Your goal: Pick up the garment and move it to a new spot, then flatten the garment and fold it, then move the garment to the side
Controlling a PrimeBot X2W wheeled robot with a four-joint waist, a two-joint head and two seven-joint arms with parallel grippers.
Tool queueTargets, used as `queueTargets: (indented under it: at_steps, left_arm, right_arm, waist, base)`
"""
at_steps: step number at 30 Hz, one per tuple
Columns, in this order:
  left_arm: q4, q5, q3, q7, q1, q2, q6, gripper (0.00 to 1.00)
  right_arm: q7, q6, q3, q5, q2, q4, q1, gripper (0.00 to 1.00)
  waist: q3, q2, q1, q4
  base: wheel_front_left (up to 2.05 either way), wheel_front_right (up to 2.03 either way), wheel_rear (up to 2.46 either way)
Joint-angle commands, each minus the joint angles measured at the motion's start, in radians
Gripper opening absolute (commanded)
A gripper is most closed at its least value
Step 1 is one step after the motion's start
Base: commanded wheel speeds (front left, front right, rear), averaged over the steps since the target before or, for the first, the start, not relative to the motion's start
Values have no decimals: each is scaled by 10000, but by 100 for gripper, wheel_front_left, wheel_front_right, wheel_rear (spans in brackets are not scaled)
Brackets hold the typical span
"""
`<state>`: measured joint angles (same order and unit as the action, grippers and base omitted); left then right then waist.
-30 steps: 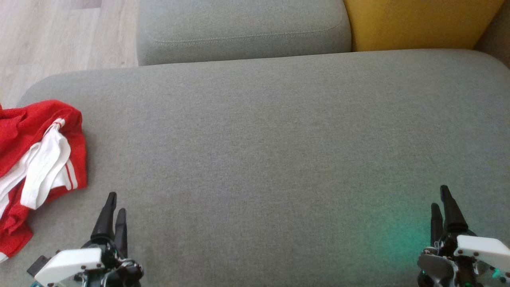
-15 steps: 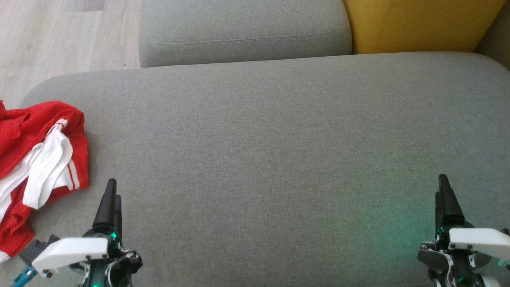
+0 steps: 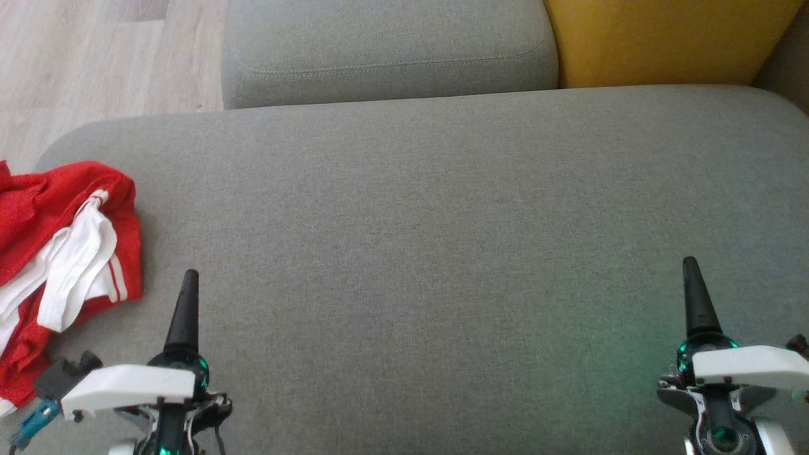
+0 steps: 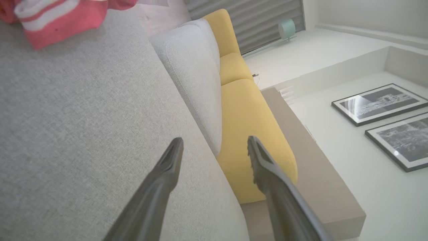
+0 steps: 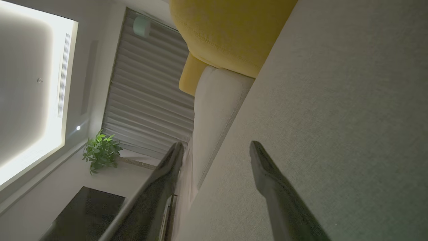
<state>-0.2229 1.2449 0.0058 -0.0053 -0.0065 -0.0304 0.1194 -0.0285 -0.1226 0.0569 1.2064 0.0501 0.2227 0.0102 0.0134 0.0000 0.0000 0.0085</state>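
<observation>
The big grey seat cushion point(image 3: 442, 240) takes up most of the head view, a broad flat stretch of fabric running from edge to edge. Behind it, along the top of the frame, sits a grey back cushion point(image 3: 385, 50), and at the upper right a yellow cushion point(image 3: 663, 38) butts up against it. Pale wooden floor point(image 3: 95, 57) shows in the upper left corner. And there's the garment point(image 3: 63, 253): red with white stripes, it lies crumpled at the far left edge of the frame, on the seat cushion's left end, partly cut off by the picture's border. Both hands stand clear of it. The left hand point(image 3: 189, 281) sits at the lower left, just right of the garment's lower part, fingers pointing up the frame; its wrist view shows the two fingers spread wide and empty. The right hand point(image 3: 691, 272) mirrors it at the lower right, well apart from the garment, its fingers likewise parted and empty over the grey fabric.
</observation>
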Motion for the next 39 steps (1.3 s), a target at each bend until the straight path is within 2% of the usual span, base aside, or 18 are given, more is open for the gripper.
queueTargets:
  at_steps: [1, 18, 27, 39]
  left_arm:
    - [515, -536, 6, -164, -544, -138, 50, 100]
    - [1210, -3691, -310, -632, -478, -345, -9, 100]
    - [1530, -5296, -607, -895, -371, -608, -261, 100]
    - [1594, -7121, -1159, -1245, -186, -999, -849, 100]
  right_arm:
    - [135, -29, -172, -470, 259, -478, 445, 100]
    - [591, -39, -572, -3423, 478, -819, 412, 100]
    - [727, -45, -769, -5171, 513, -977, 335, 100]
    - [911, -52, -889, -6971, 368, -927, 140, 100]
  waist:
    - [6, 0, 0, -1]
    - [71, 0, 0, -3]
    - [101, 0, 0, -4]
    - [162, 0, 0, 12]
  base:
    - [0, 0, 0]
    - [0, 0, 0]
    - [0, 0, 0]
    - [0, 0, 0]
